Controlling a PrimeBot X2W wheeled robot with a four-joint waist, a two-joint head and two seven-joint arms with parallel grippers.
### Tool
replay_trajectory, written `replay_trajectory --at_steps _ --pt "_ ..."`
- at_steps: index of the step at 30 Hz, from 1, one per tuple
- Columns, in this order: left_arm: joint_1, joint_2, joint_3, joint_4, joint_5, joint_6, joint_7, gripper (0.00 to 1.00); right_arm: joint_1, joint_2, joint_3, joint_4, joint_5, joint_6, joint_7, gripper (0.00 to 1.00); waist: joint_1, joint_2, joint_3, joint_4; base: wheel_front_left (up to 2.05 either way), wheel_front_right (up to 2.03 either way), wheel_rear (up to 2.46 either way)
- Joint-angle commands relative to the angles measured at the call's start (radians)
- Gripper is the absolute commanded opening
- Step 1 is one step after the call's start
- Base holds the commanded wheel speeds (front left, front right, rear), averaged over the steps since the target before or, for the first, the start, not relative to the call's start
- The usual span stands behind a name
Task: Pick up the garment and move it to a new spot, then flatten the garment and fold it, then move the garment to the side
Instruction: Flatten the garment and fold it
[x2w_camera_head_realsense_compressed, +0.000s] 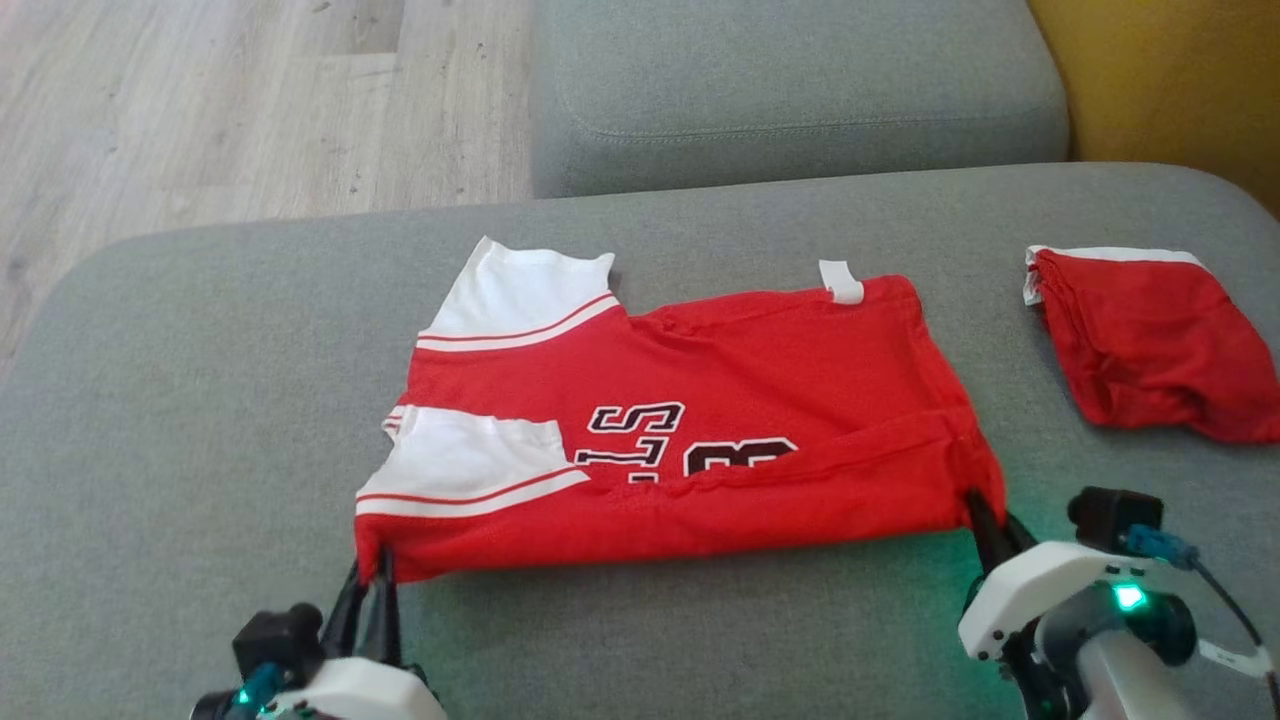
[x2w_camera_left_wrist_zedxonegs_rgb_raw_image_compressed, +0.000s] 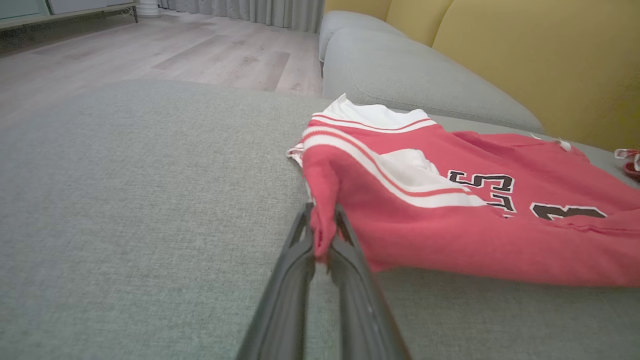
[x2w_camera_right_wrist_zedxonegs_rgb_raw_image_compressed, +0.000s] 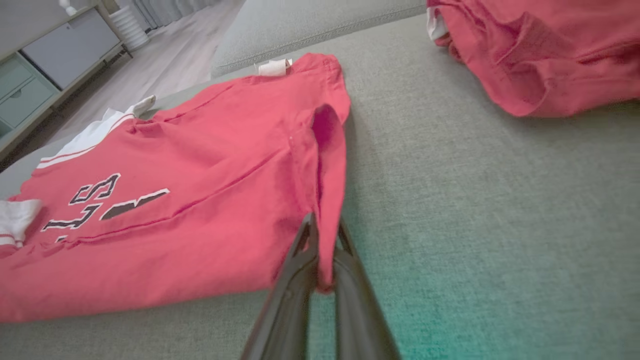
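Observation:
The garment is a red jersey with white sleeves and black lettering, lying folded lengthwise on the grey sofa seat. My left gripper pinches its near left corner, and the left wrist view shows red cloth clamped between the two dark fingers of that gripper. My right gripper holds the near right corner; in the right wrist view a fold of the jersey runs down between the tips of this gripper.
A second red cloth with a white band lies bunched at the right of the seat. Another grey cushion stands behind, with yellow backrest at far right. Wooden floor lies beyond the seat's left edge.

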Motion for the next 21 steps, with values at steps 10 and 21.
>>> replay_trajectory --at_steps 10,21 --pt "-0.085 0.026 0.042 -0.078 0.009 0.034 -0.030 1.00 -0.036 0.024 -0.092 -0.219 -0.062 -0.001 -0.056 1.00 0.0000 -0.0001 0.036 -0.029 0.00 0.00 0.00" --pt "-0.336 0.116 0.048 -0.127 0.024 -0.015 -0.001 1.00 -0.162 0.032 -0.093 -0.334 -0.104 -0.001 -0.043 1.00 0.0000 -0.0001 0.202 -0.074 0.00 0.00 0.00"
